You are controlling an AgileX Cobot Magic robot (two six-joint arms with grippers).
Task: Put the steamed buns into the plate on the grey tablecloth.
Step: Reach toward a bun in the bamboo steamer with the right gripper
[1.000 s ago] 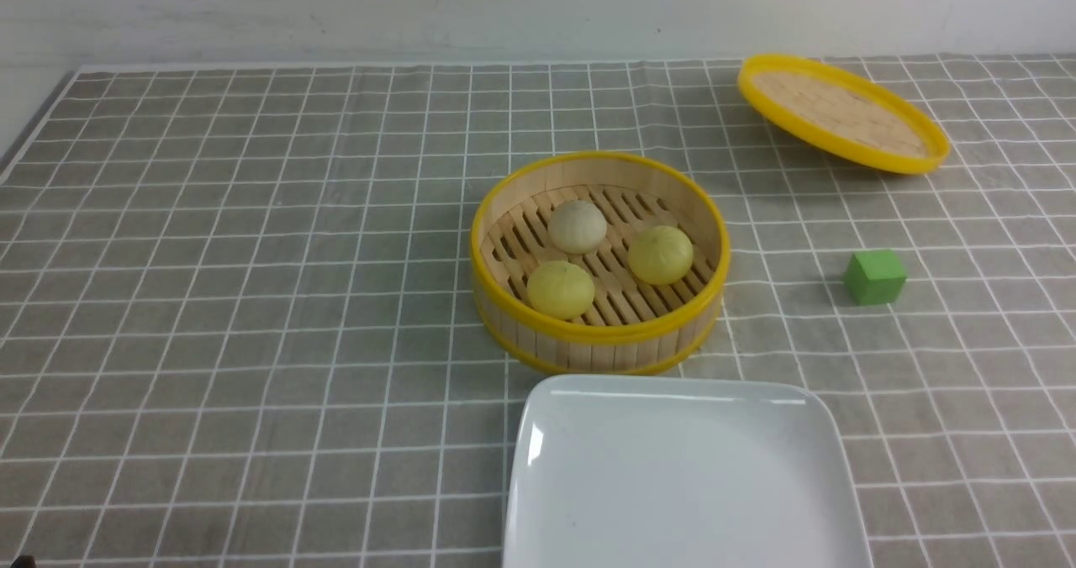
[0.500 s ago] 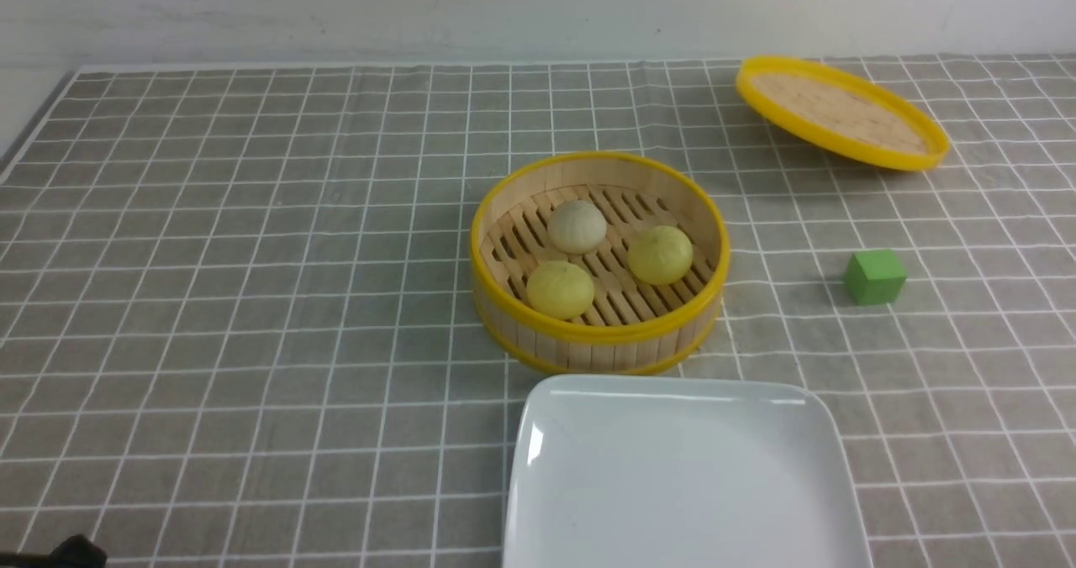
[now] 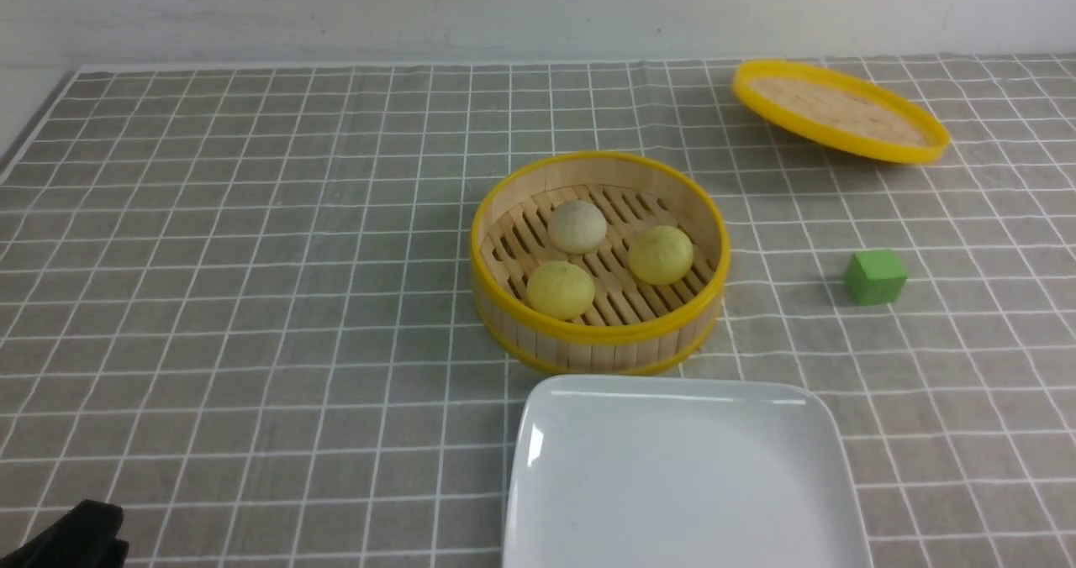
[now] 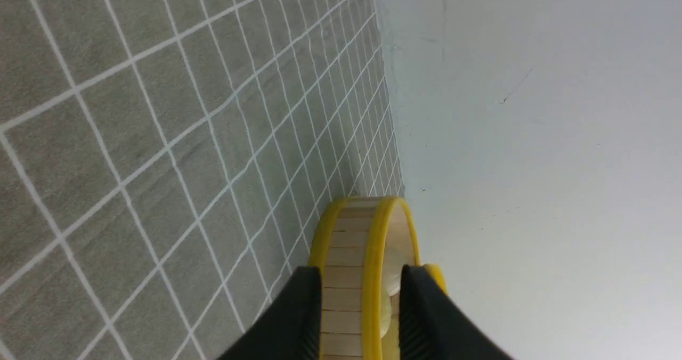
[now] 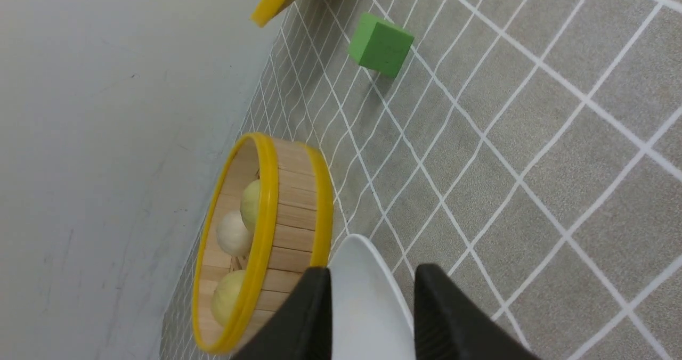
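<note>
Three steamed buns lie in a round yellow-rimmed bamboo steamer (image 3: 504, 299) mid-table: an off-white one (image 3: 577, 225) and two pale yellow ones (image 3: 660, 254) (image 3: 561, 289). The white square plate (image 3: 538, 467) sits on the grey tablecloth (image 3: 252, 299) just in front of the steamer and holds nothing. My left gripper (image 3: 80, 539) shows only as a dark tip at the bottom left corner. In the left wrist view it (image 4: 361, 269) is open and empty, with the steamer (image 4: 346, 243) far beyond it. My right gripper (image 5: 373, 268) is open and empty near the plate's edge (image 5: 367, 259); the buns (image 5: 232, 235) show there too.
A yellow-rimmed flat lid (image 3: 841, 113) lies tilted at the back right. A green cube (image 3: 875, 276) stands right of the steamer and shows in the right wrist view (image 5: 381, 43). A pale wall runs behind the table's far edge.
My left gripper has come up into the bottom left corner of the front view. The lid at the back right looks a little flatter. The buns and plate have not moved.
</note>
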